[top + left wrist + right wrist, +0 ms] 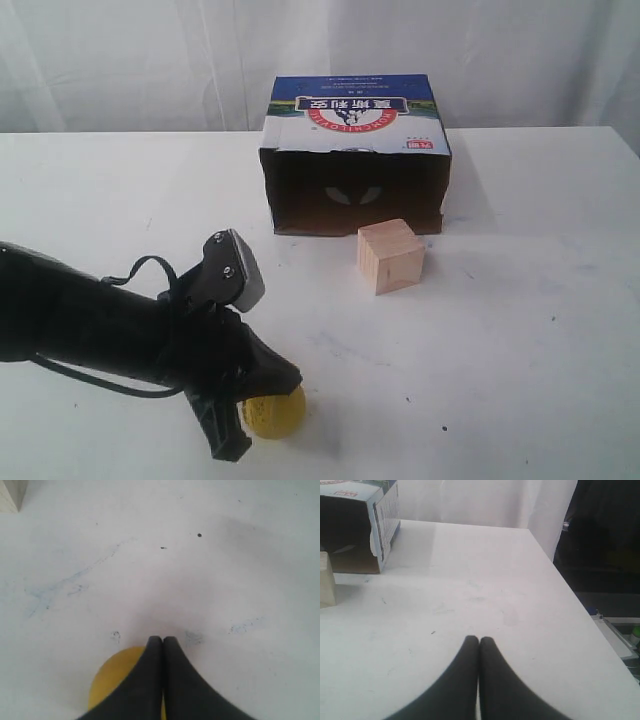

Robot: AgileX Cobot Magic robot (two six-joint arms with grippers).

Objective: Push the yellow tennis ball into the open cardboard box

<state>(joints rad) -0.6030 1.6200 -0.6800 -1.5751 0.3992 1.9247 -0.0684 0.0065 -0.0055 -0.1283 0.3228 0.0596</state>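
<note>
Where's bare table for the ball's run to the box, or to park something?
Bare table spreads right of the wooden cube and left of the cardboard box. A lane runs from the tennis ball to the mouth's left part. Crowded: cube before its right part, left arm over the ball.

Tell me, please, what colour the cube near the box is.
The wooden cube is pale tan; the exterior view shows it best.

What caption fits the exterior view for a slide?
Shut left gripper at the yellow tennis ball, open cardboard box beyond.
</note>
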